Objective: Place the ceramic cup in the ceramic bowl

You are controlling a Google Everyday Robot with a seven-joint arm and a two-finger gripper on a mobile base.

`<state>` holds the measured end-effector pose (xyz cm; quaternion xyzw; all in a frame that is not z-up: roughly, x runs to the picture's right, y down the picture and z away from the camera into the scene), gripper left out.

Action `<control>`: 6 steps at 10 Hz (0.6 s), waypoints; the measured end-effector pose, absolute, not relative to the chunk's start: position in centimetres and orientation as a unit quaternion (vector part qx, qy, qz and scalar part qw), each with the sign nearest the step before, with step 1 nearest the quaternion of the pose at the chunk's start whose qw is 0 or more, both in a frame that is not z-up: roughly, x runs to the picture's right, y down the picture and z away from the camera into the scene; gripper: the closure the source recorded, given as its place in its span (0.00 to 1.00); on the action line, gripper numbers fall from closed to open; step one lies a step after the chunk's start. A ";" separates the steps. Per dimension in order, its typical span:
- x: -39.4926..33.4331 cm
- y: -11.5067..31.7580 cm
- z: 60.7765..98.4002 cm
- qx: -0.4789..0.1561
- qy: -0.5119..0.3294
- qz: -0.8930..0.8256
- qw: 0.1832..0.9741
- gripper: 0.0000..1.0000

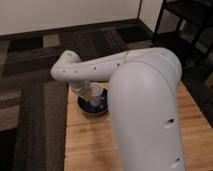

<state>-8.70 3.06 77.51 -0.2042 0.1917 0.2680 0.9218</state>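
A dark ceramic bowl (95, 106) sits on the wooden table (90, 145) near its far left corner. A white ceramic cup (96, 92) stands upright in or just above the bowl; I cannot tell whether it rests on the bowl's bottom. My gripper (86, 93) is at the end of the white arm (100, 66), right beside the cup on its left and mostly hidden under the arm.
The large white arm link (145, 110) covers the middle of the table. A patterned dark carpet (30, 85) lies to the left and behind. A black shelf frame (182, 25) stands at the back right.
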 end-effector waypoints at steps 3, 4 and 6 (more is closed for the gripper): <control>-8.4 2.5 76.9 -0.198 0.196 0.270 0.922 0.20; -8.2 2.4 76.7 -0.196 0.199 0.271 0.921 0.20; -8.0 2.2 76.2 -0.194 0.203 0.272 0.920 0.20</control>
